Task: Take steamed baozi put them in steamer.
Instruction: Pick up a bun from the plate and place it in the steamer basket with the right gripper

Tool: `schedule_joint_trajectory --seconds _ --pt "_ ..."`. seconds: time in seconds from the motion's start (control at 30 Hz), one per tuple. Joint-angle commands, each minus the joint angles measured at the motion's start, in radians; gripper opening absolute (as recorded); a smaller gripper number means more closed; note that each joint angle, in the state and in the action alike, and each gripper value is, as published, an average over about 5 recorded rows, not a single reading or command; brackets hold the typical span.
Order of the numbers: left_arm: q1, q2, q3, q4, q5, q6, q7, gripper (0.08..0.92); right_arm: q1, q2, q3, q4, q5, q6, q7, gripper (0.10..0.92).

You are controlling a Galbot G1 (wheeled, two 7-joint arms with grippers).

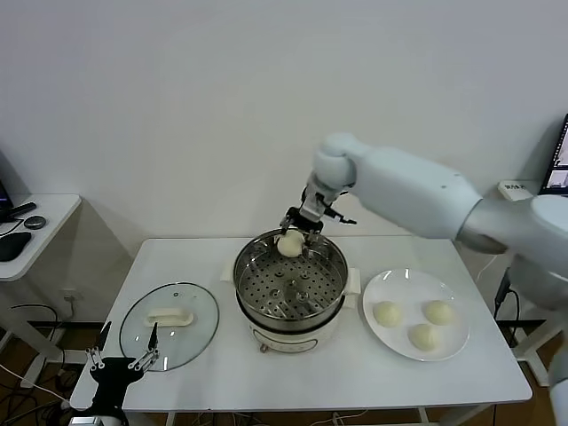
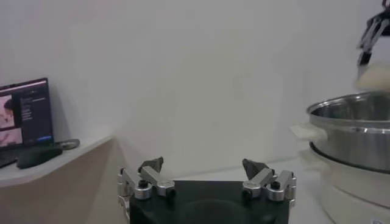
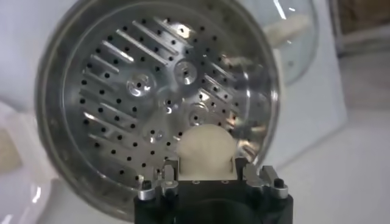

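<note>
The steel steamer point(image 1: 289, 287) with its perforated tray stands at the table's middle. My right gripper point(image 1: 296, 232) is shut on one cream-white baozi point(image 1: 289, 244) and holds it over the steamer's far rim; the right wrist view shows that baozi point(image 3: 206, 153) between the fingers above the tray point(image 3: 146, 97). Three more baozi point(image 1: 387, 313) point(image 1: 437, 311) point(image 1: 424, 336) lie on the white plate point(image 1: 454, 346) to the right. My left gripper point(image 1: 122, 357) is open and empty, parked above the table's front left corner; it also shows in the left wrist view point(image 2: 206, 173).
The glass lid point(image 1: 169, 323) with a white handle lies flat left of the steamer. A side table point(image 1: 27, 222) with dark items stands at far left. The steamer's side point(image 2: 353, 152) shows at the right of the left wrist view.
</note>
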Motion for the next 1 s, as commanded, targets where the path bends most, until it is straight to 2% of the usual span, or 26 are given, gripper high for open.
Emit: schedule_joint_trajectory --seconds 0.03,0.17,0.4,0.67,0.77,0.87,1.0 --pt "-0.001 -0.004 -0.012 -0.002 -0.002 0.002 0.0 0.823 -0.086 0.123 0.012 -0.149 -0.259 0.223 0.058 0.559" --pt "-0.001 -0.007 -0.013 -0.004 -0.004 0.002 0.0 0.823 -0.106 0.149 0.043 -0.196 -0.339 0.261 0.074 0.571" --pt "-0.002 -0.01 -0.012 0.0 -0.007 0.0 0.0 0.823 -0.118 0.156 0.049 -0.213 -0.355 0.281 0.079 0.608" --pt "-0.004 -0.013 -0.012 0.003 -0.012 -0.001 -0.001 0.823 -0.12 0.141 0.054 -0.198 -0.32 0.284 0.097 0.793" --pt "-0.004 -0.01 -0.013 0.003 -0.015 0.0 -0.001 0.823 -0.086 0.114 0.049 -0.154 -0.236 0.259 0.093 0.818" --pt "-0.005 -0.003 -0.014 0.001 -0.018 0.0 0.0 0.823 -0.011 0.062 0.02 -0.078 -0.088 0.171 0.068 0.822" --pt "-0.009 0.011 -0.017 0.0 -0.03 0.004 0.0 0.823 0.13 -0.07 -0.078 0.101 0.151 -0.07 0.027 0.823"
